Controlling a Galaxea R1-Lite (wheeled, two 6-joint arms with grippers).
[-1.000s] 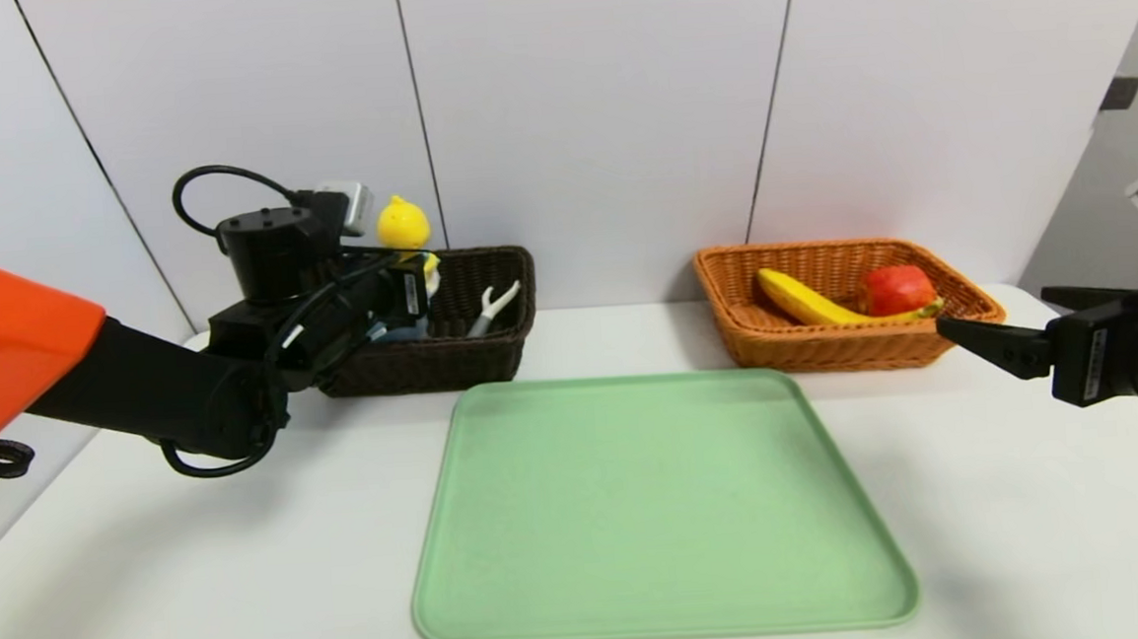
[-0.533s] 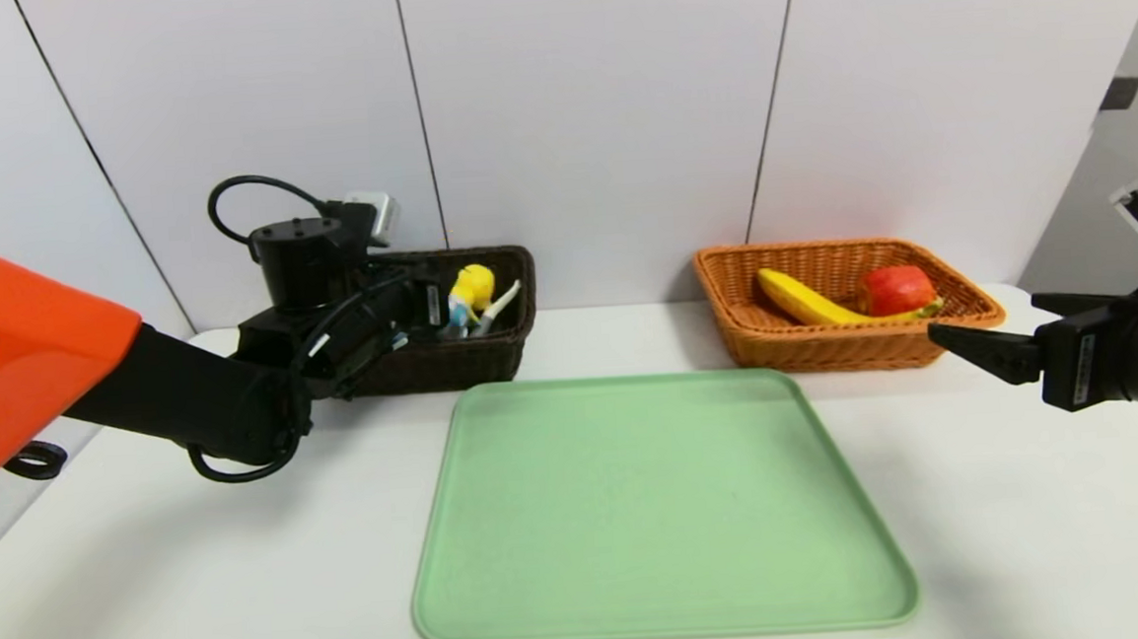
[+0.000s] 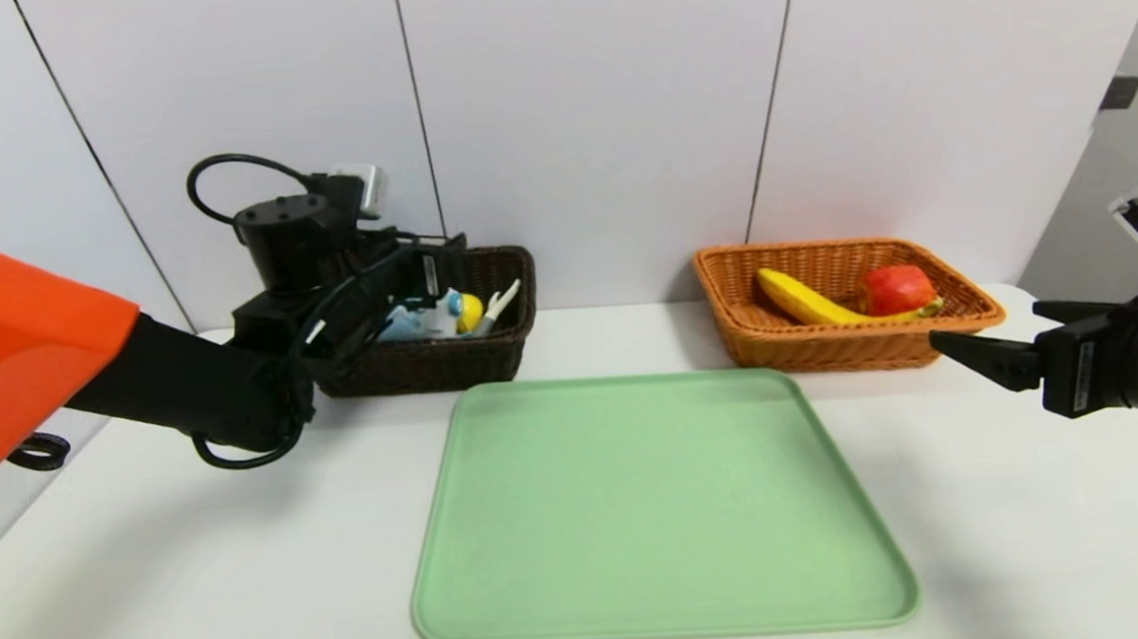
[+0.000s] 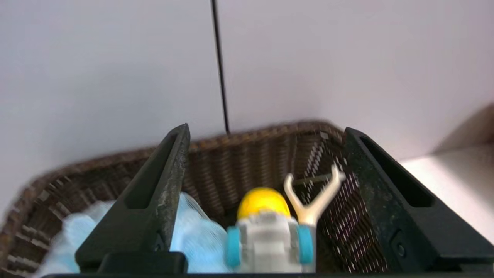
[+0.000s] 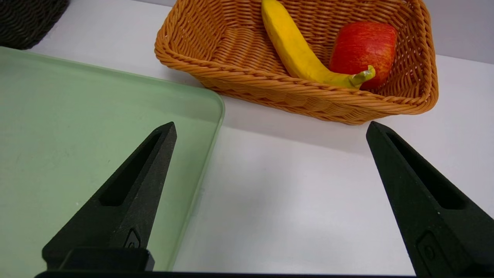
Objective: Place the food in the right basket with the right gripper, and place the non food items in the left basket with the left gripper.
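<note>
The dark brown left basket (image 3: 434, 369) (image 4: 251, 136) holds the non food items: a light-blue sponge (image 3: 409, 322) (image 4: 197, 239), a yellow duck toy (image 3: 469, 312) (image 4: 262, 200) and a white peeler (image 3: 500, 302) (image 4: 313, 195). My left gripper (image 3: 433, 269) (image 4: 265, 129) hovers open over this basket, and the duck lies below its fingers. In the orange right basket (image 3: 828, 351) (image 5: 293, 94) lies the food, a banana (image 3: 805, 301) (image 5: 293, 50) and an apple (image 3: 895, 290) (image 5: 362, 46). The right gripper (image 3: 989, 328) (image 5: 271, 124) is open and empty, just in front of that basket.
A large green tray (image 3: 655, 512) (image 5: 77, 116) with nothing on it lies at the middle of the white table, in front of both baskets. A white panelled wall stands right behind the baskets.
The left gripper opened and let go of the duck inside the dark basket. The right gripper drifted slightly.
</note>
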